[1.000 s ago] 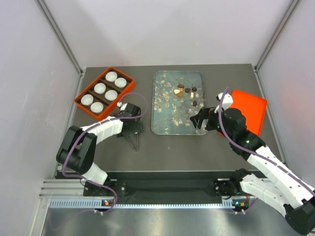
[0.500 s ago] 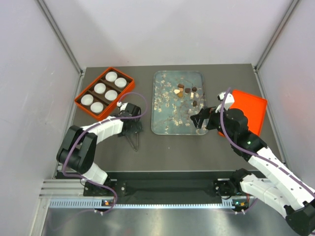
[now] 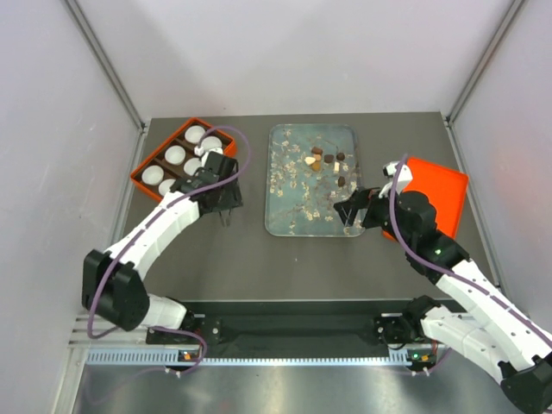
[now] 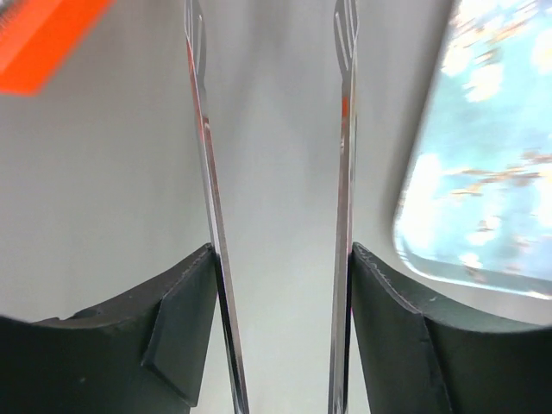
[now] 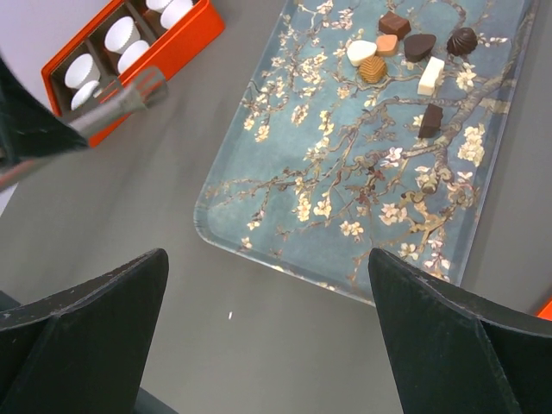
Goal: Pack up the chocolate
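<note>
Several bits of chocolate (image 3: 329,159) (image 5: 420,45): we're seeing them sitting in a loose cluster on the far right part of the tray. Dark brown, tan and cream ones are mixed together, and one dark block is lying a little apart on the near side.
Tray (image 3: 297,207) (image 5: 285,198): we're looking at a glassy blue one with a blossom print, lying flat in the middle of the surface (image 3: 259,259).
Box (image 3: 135,178) (image 5: 185,43): the orange one is sitting at an angle left of the tray, with white paper cups (image 3: 176,155) (image 5: 121,34) resting in its compartments. The left arm is covering part of it for us in the top view.
Left gripper (image 3: 228,213) (image 4: 269,26): it's hanging over the grey strip between box and tray, just beside the box's near right corner. We're seeing its thin metal jaws standing parallel at a middling gap, with only bare surface showing between them. They are well up off the surface.
Right gripper (image 3: 348,216) (image 5: 272,345): it's hovering at the near right corner of the tray, well short of the chocolate. Its jaws are spread wide and gripping nothing.
Lid (image 3: 440,194): a flat orange one is lying right of the tray, partly tucked under the right arm.
</note>
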You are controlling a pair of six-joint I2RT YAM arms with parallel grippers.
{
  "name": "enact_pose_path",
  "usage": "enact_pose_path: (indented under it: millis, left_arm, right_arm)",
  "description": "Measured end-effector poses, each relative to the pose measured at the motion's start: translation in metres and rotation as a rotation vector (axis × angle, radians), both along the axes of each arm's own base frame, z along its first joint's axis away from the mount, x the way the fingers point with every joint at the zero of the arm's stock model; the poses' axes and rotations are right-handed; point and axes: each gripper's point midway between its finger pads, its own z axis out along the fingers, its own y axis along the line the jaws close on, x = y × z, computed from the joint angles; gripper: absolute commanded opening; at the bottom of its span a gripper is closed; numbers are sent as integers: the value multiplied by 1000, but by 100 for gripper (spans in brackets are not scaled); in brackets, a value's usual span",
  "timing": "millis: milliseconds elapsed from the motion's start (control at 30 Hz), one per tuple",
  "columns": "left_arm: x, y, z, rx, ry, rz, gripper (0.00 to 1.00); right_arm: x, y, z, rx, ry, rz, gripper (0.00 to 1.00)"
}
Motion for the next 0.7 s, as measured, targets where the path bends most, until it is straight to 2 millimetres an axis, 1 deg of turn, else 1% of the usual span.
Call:
enact_pose_path:
  millis: [67, 133, 300, 367, 600, 700]
  left_arm:
    - [-1, 1, 22, -15, -45, -10, 62]
    - [-5, 2, 32, -20, -60, -20, 61]
    - [-19, 5, 28, -13, -10, -39, 60]
    - [-23, 6, 27, -7, 6, -49, 58]
    - [-26, 4, 26, -4, 16, -73, 55]
    - [-27, -1, 27, 5, 19, -99, 55]
  right_arm:
    - [0, 0, 1, 7, 1, -1, 100]
    - [-1, 1, 1, 14, 6, -1, 100]
    - [-1, 2, 1, 23, 11, 0, 100]
    - [-1, 2, 1, 24, 12, 0, 100]
    - [-2, 2, 0, 23, 14, 0, 100]
    - [-2, 1, -1, 20, 18, 0, 100]
